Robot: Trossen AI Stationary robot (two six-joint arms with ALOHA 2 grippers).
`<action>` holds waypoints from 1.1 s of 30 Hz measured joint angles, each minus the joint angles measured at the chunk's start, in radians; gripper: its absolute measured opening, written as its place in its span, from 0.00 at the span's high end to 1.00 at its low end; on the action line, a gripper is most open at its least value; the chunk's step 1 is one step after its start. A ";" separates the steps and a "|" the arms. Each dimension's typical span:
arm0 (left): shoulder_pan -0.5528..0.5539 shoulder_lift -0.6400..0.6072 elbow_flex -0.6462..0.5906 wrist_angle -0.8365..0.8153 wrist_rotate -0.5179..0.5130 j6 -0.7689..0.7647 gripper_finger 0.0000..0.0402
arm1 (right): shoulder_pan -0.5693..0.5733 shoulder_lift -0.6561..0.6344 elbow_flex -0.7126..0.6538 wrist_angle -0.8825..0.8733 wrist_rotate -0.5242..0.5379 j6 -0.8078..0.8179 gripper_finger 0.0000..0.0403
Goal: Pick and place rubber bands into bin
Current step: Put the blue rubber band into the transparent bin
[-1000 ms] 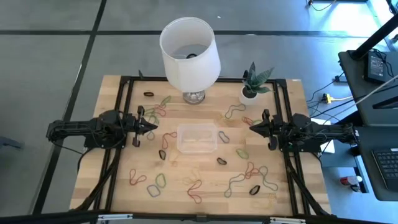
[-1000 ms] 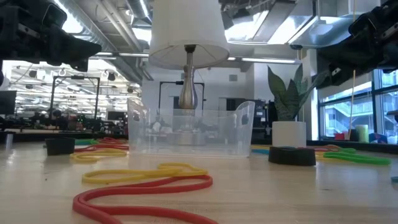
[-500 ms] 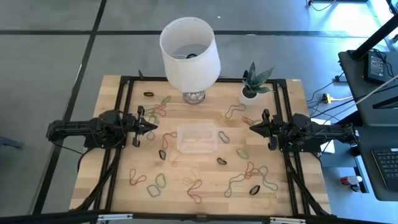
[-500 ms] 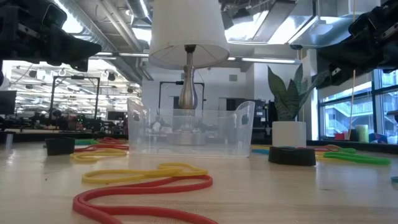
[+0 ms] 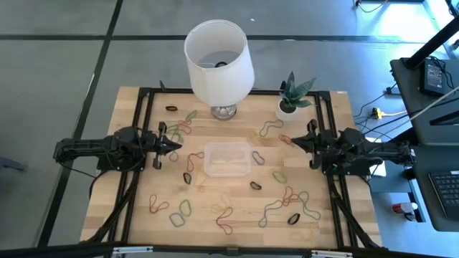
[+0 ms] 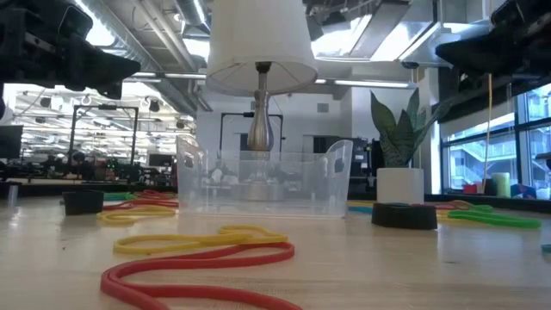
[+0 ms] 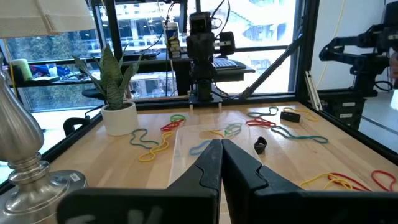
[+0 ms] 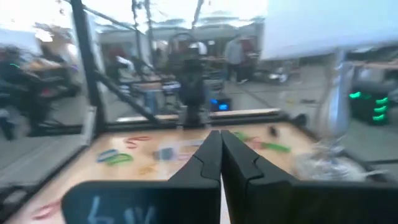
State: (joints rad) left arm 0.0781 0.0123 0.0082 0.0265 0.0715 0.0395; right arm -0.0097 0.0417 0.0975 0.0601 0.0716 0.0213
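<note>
The clear plastic bin stands on its base at the table's middle, and its walls show in the low view. Rubber bands in red, green, yellow, black and tan lie flat all around it, among them a green one, a tan one and a black one. A red band and a yellow one lie nearest the low camera. My left gripper hovers shut left of the bin. My right gripper hovers shut right of it. Neither holds anything.
A white lampshade on a silver base stands at the far edge, behind the bin. A small white plant pot sits at the far right. Black frame rails run along the table's left and right sides.
My right gripper has risen and swung a little toward the table's far edge, staying shut. The left arm, the bin and the bands have kept still.
</note>
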 joint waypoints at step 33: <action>0.000 0.000 0.000 0.000 0.000 0.000 0.99 | 0.000 1.488 0.913 -0.792 0.157 0.501 0.79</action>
State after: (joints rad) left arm 0.0780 0.0124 0.0080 0.0265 0.0715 0.0395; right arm -0.0097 1.5297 1.0108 -0.7322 0.2282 0.5220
